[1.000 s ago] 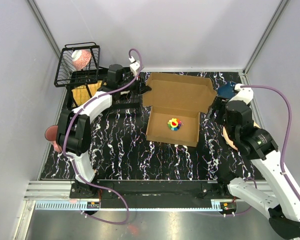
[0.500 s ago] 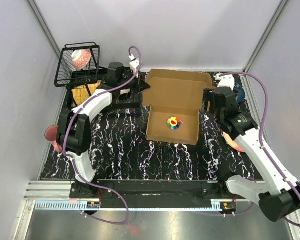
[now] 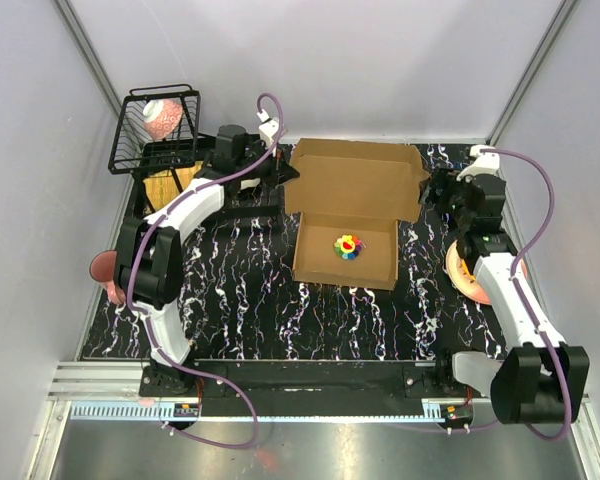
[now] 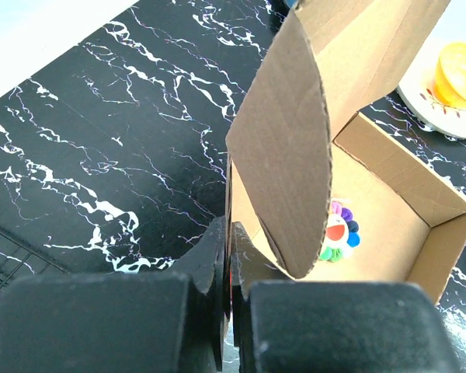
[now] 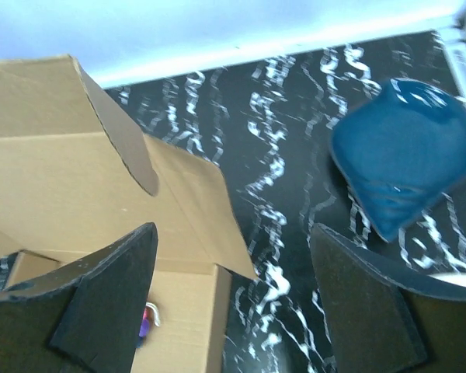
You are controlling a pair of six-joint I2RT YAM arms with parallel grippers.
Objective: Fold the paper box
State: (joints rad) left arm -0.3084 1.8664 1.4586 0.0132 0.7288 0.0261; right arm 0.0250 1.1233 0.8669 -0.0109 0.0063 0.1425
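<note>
- Two arms reach toward the far half of the black marbled table [image 3: 240, 290], one at either side of the paper box [image 3: 346, 250].
- I see the paper box lying just past the middle of the table, its tray open to the top camera and its lid raised along the far edge.
- My left gripper [image 3: 288, 177] is at the box's far left corner. On the left wrist camera its jaws [image 4: 227, 245] are pressed together on the edge of the cardboard, with a rounded side flap standing up just beyond them.
- My right gripper [image 3: 442, 190] hangs at the box's far right corner. Its fingers [image 5: 113, 295] are spread wide with nothing between them, and that corner of the lid shows in the gap below.
- I can see a small many-coloured flower toy [image 3: 349, 247] lying on the floor of the tray.
- A blue dish [image 5: 404, 163] sits on the table just right of the box, under the right wrist.
- A plate [image 3: 462, 278] lies beside the right arm, partly covered by it.
- A black wire basket [image 3: 155, 130] stands at the far left corner, well apart from the box.
</note>
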